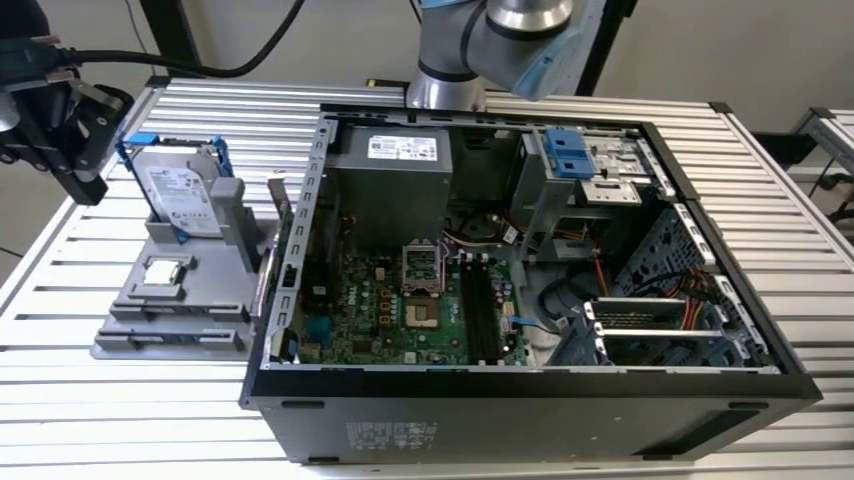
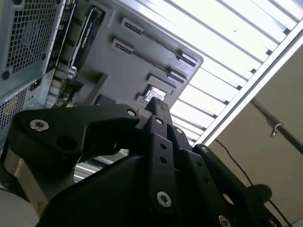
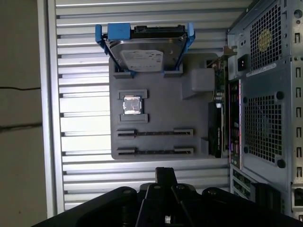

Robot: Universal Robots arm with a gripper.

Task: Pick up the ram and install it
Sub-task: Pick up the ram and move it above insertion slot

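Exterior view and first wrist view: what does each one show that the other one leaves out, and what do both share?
Exterior view: the inside of the open computer case, with its green motherboard, and the arm. First wrist view: the case's rear wall with vent grilles. Both: the gray tray, the hard drive in its blue bracket, the silver chip and the black gripper.
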